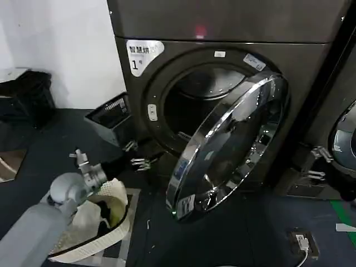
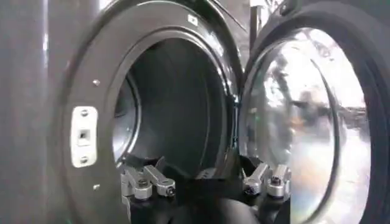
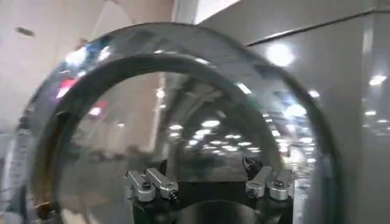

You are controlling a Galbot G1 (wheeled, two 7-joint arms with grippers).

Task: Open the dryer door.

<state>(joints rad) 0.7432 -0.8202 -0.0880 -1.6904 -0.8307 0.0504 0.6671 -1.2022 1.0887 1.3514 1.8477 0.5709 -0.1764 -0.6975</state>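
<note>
Your left gripper (image 1: 143,163) is spread wide and holds nothing, facing the drum opening beside the swung-open dryer door (image 1: 231,146), round, chrome-rimmed, dark glass.

This looks like a laundry room. A big dark dryer (image 1: 222,83) stands with its round dryer door (image 1: 231,147) swung open. Another machine (image 1: 342,139) stands right beside it. A basket (image 1: 114,219) with clothes sits on the dark floor (image 1: 233,233).
</note>
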